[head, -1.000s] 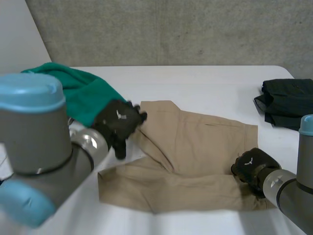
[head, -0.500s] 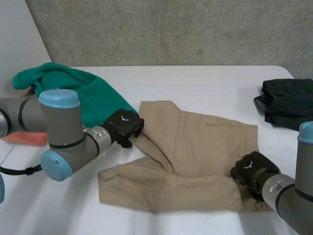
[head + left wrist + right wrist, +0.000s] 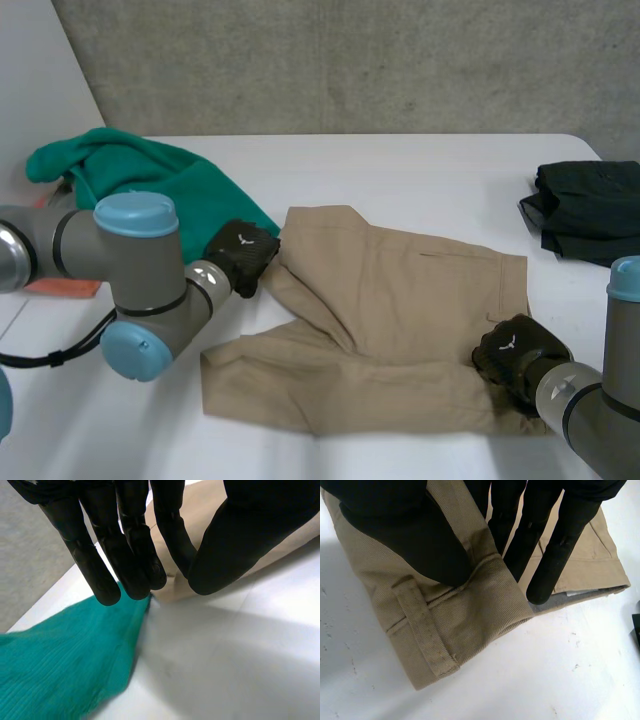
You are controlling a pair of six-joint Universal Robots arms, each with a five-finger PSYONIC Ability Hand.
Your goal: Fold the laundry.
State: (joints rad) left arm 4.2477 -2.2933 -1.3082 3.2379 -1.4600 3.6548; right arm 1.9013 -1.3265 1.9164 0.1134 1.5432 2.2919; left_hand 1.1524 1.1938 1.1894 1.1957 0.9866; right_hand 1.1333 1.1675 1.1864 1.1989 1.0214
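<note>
One corner (image 3: pixel 172 587) may slip: my right hand (image 3: pixel 405 535) pinches the shorts (image 3: pixel 400 300), but I cannot tell whether my left hand (image 3: pixel 130 540) holds.

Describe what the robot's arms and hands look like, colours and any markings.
The left arm and right arm are thick round tubes with grey joints, closed by light-blue caps, with a silver metal cuff at each wrist. The left hand and right hand are matt black, and each carries a small white mark on its back.
</note>
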